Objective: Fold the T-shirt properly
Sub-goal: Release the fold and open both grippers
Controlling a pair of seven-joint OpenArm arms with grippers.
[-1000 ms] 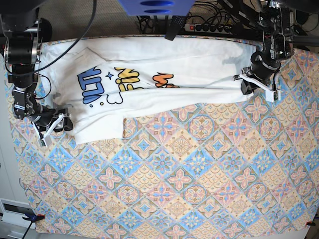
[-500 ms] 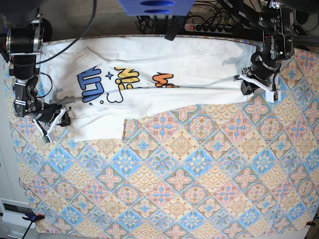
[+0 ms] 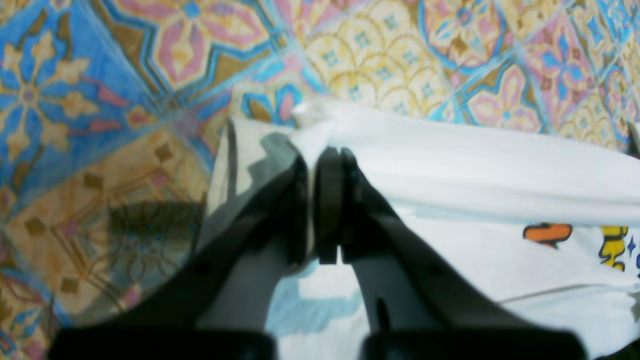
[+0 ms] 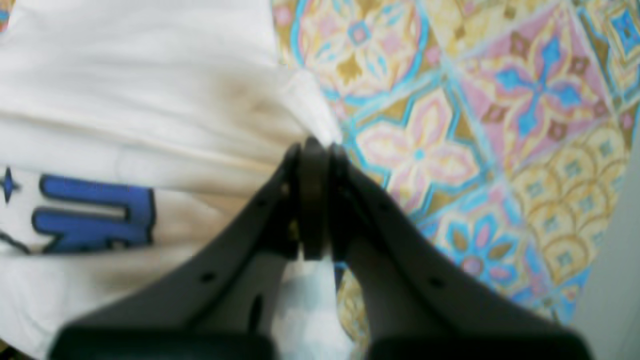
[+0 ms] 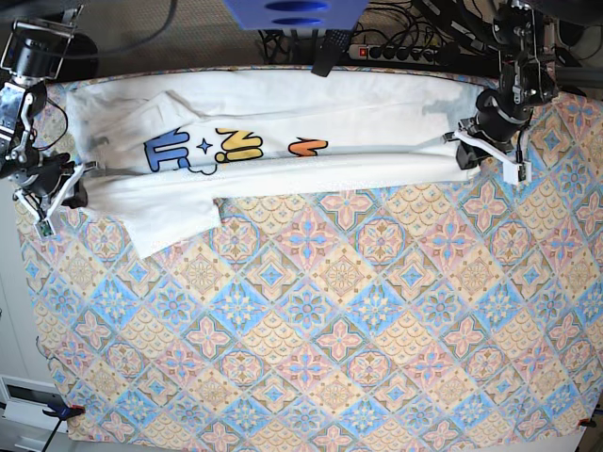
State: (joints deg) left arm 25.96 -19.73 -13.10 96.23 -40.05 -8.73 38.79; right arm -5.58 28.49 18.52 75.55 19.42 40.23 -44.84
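Over at the left edge of the patterned tablecloth (image 5: 311, 320), the right gripper (image 5: 58, 188) has its jaws pressed together on the T-shirt (image 5: 311, 169), pinching a bunched fold of white cloth. The right wrist view shows it plainly: fabric gathered into the closed tips, the blue lettering (image 4: 92, 212) lying just beside them.

Moving along, the T-shirt lies stretched in a long band along the far edge of the cloth, print side up, with blue, yellow and orange graphics peeking out above a lengthwise fold. A sleeve (image 5: 174, 226) sags out below the band near the left end, lying loose on the pattern.

And on the right, the left gripper (image 5: 485, 146) is clamped shut too, pinching the shirt's other end close to the far right corner. In the left wrist view the white hem is drawn up between the closed tips, the orange print (image 3: 547, 233) well off to one side.

So both ends are held, and the step looks like a lengthwise fold being carried over. To do it well, I'd say keep the tension even between the two arms, move them together at matching height, and lay the edge down straight. That dangling sleeve may need tucking, or the fold could come out lopsided.
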